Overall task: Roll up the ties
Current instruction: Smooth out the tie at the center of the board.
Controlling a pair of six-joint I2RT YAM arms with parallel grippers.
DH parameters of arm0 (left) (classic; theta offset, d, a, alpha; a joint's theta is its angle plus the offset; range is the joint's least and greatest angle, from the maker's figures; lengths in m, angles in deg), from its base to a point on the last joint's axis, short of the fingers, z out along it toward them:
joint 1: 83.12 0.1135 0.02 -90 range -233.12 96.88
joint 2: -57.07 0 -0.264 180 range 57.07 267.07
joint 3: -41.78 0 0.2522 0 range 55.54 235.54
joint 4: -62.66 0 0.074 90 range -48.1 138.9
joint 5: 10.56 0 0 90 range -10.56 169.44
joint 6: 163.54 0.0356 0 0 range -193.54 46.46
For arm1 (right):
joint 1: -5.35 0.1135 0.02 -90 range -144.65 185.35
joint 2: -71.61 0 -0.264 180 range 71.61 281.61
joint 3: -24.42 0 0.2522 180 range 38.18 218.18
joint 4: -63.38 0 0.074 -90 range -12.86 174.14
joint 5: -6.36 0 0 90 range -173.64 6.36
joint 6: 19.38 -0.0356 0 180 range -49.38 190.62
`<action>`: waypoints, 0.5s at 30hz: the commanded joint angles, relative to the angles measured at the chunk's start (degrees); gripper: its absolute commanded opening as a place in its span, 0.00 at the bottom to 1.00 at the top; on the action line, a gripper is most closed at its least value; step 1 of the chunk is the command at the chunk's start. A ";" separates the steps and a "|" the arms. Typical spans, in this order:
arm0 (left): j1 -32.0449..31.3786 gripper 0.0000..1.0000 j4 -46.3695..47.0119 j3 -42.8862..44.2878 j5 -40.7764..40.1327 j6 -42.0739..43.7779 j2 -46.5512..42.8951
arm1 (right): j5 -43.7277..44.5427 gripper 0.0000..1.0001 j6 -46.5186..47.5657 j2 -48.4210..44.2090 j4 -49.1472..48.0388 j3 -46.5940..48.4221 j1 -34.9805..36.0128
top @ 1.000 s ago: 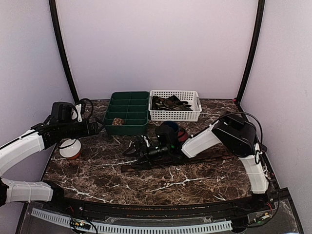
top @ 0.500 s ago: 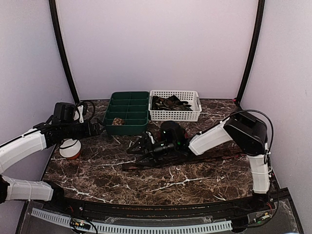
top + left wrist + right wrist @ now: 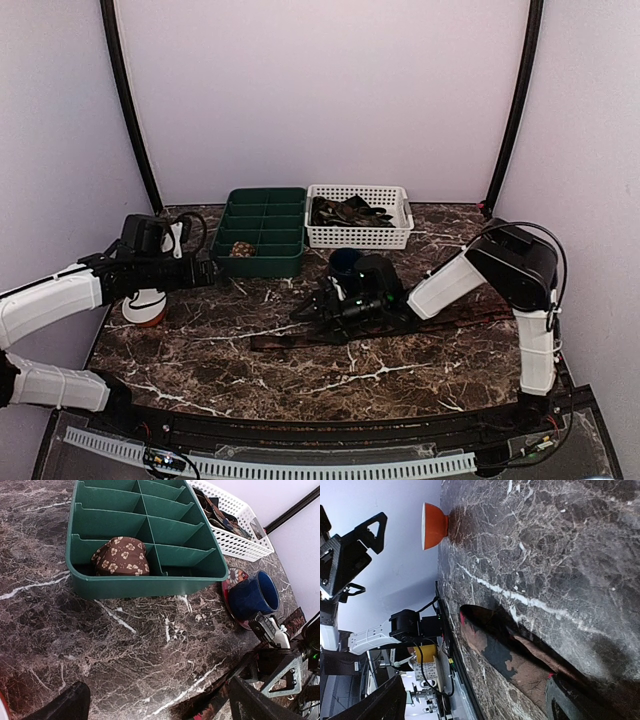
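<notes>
- dark marble table [image 3: 200, 352] with white veins, two white-and-black arms reaching in from the near edge
- one long dark brown necktie [image 3: 285, 341] is lying flat on the table, stretched left to right across the middle; the right wrist view shows its end with brown and blackish patches [image 3: 517, 662]
- right hand [image 3: 308, 311] is low over that tie towards its left part, fingers spread wide with nothing between them; can't tell if a fingertip is touching the fabric
- left hand [image 3: 207, 272] is out over the left side of the table, pointing towards the middle, also wide open and holding nothing, well apart from the flat tie
- green plastic divided tray [image 3: 150, 582] sits at the back, and a rolled-up brown tie with cream flowers [image 3: 120, 556] is tucked in its near-left compartment
- white plastic lattice basket [image 3: 395, 238] is just beside the tray on the right, with a heap of dark unrolled ties [image 3: 348, 211] in it
- blue mug [image 3: 252, 596] stands just in front of the tray and basket on a reddish patterned saucer [image 3: 233, 576], right behind the right arm's wrist
- small orange and white bowl [image 3: 144, 306] sits near the left edge, partly under the left arm
</notes>
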 commanded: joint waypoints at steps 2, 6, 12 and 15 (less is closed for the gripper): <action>-3.67 0.99 1.43 -3.17 0.34 -1.71 0.46 | -0.33 0.98 0.27 2.37 -4.25 -0.74 -0.24; -5.02 0.93 3.02 -6.48 3.92 -3.71 1.29 | -0.91 0.98 0.92 -0.06 -3.89 1.47 0.20; -5.87 0.73 7.31 -12.19 10.80 -6.45 1.67 | 1.13 0.92 11.48 -8.85 4.59 -0.25 0.12; -7.22 0.64 9.43 -15.04 11.87 -8.37 2.46 | 3.63 0.86 18.57 -12.29 12.16 -1.08 0.12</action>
